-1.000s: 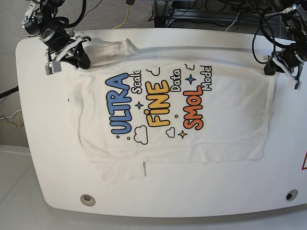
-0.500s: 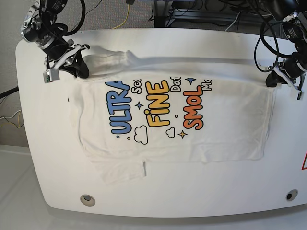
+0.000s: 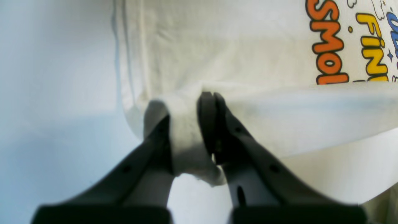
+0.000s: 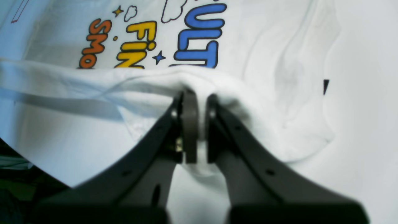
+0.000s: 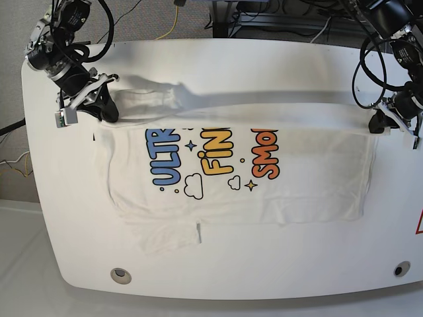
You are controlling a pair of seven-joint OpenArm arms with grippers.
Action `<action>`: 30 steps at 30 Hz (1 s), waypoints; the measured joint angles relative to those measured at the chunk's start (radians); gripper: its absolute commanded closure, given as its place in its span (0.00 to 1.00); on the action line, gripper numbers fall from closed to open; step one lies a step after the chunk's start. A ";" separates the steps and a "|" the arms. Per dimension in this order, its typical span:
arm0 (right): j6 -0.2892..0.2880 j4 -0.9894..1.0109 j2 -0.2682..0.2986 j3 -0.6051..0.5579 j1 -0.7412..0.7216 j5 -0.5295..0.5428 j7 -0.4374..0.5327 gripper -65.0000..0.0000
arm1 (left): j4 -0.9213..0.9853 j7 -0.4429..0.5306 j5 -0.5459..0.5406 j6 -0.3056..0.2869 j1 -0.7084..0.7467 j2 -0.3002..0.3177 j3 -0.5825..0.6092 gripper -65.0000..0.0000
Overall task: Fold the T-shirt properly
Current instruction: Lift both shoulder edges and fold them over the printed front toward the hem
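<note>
Both tools are clamped on cloth: the left gripper [image 3: 189, 124] pinches one end of the T-shirt's [image 5: 264, 178] far edge, the right gripper [image 4: 199, 124] the other (near the sleeve). The shirt lies print-up on the white table [image 5: 218, 72], that edge lifted over the lettering. The lengthwise fold seems underway; next, carry both ends evenly toward the near hem.

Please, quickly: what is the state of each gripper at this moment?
Left gripper: shut on the T-shirt, pinching its edge.
Right gripper: shut on the T-shirt, pinching its edge.
</note>
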State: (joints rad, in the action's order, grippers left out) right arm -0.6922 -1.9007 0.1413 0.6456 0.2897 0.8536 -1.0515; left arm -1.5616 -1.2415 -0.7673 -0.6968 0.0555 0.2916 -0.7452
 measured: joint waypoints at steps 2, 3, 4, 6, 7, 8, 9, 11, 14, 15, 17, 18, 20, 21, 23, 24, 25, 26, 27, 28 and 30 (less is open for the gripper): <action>0.000 0.013 0.002 0.000 -0.009 0.000 0.000 1.00 | 0.000 0.000 0.000 0.000 -0.006 0.000 0.006 0.96; 0.000 0.021 0.003 0.000 -0.013 0.000 0.000 1.00 | 0.000 0.000 0.000 0.000 -0.009 0.001 0.014 0.96; 0.000 0.027 0.003 0.000 -0.016 -0.001 -0.001 1.00 | 0.000 0.000 0.000 0.000 -0.013 0.002 0.019 0.96; 0.000 0.043 0.003 0.000 -0.024 -0.003 -0.001 1.00 | 0.000 0.000 0.003 0.000 -0.023 0.000 0.028 0.96; 0.000 0.046 0.003 0.000 -0.029 -0.003 -0.001 1.00 | 0.000 0.000 0.003 0.000 -0.027 -0.001 0.029 0.96; 0.000 0.050 0.004 0.000 -0.035 -0.003 -0.002 1.00 | 0.000 0.000 0.002 0.000 -0.032 -0.002 0.030 0.96; 0.000 0.054 0.006 -0.002 -0.040 -0.003 -0.002 1.00 | 0.000 0.000 0.003 0.000 -0.037 -0.003 0.030 0.96; 0.000 0.065 0.013 -0.003 -0.054 -0.003 -0.001 1.00 | 0.000 0.000 0.003 0.000 -0.047 -0.008 0.031 0.96; 0.000 0.087 0.021 -0.002 -0.074 0.000 0.001 1.00 | 0.001 0.000 0.008 0.000 -0.061 -0.013 0.041 0.96; 0.000 0.095 0.023 -0.002 -0.080 0.000 0.001 1.00 | 0.001 0.000 0.008 0.000 -0.066 -0.016 0.042 0.96; 0.000 0.114 0.027 -0.002 -0.092 0.000 0.000 1.00 | 0.001 0.002 0.008 0.000 -0.073 -0.020 0.044 0.96; 0.000 0.128 0.031 -0.002 -0.098 0.000 0.000 1.00 | 0.001 0.003 0.011 0.000 -0.074 -0.020 0.047 0.96; 0.000 0.149 0.037 -0.002 -0.109 0.000 0.000 1.00 | 0.001 0.005 0.022 0.000 -0.076 -0.020 0.051 0.96; 0.000 0.163 0.039 -0.002 -0.116 0.000 0.000 1.00 | 0.001 0.010 0.032 0.000 -0.075 -0.019 0.056 0.96; 0.000 0.184 0.042 -0.002 -0.127 -0.003 0.000 1.00 | 0.001 0.022 0.049 0.000 -0.076 -0.019 0.064 0.96; 0.000 0.192 0.044 -0.003 -0.132 -0.004 -0.001 1.00 | 0.001 0.032 0.054 0.000 -0.076 -0.019 0.067 0.96; 0.000 0.201 0.047 -0.003 -0.137 -0.003 -0.001 1.00 | 0.001 0.040 0.058 0.000 -0.077 -0.020 0.069 0.96; 0.000 0.209 0.051 -0.004 -0.140 -0.002 0.000 1.00 | 0.001 0.048 0.060 0.000 -0.079 -0.020 0.071 0.96; 0.000 0.215 0.054 -0.004 -0.143 -0.002 -0.001 1.00 | 0.001 0.062 0.066 0.000 -0.079 -0.020 0.072 0.96; -0.001 0.224 0.058 -0.004 -0.146 0.000 0.000 1.00 | 0.001 0.071 0.073 0.000 -0.081 -0.019 0.074 0.96; 0.000 0.238 0.064 -0.003 -0.154 -0.001 -0.001 1.00 | 0.001 0.092 0.097 0.000 -0.081 -0.019 0.081 0.96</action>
State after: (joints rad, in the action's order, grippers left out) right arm -0.6922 -1.6627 0.2058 0.6422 0.1360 0.8528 -1.0523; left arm -1.5604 -1.1496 -0.6704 -0.6971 -0.0257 0.2726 -0.6640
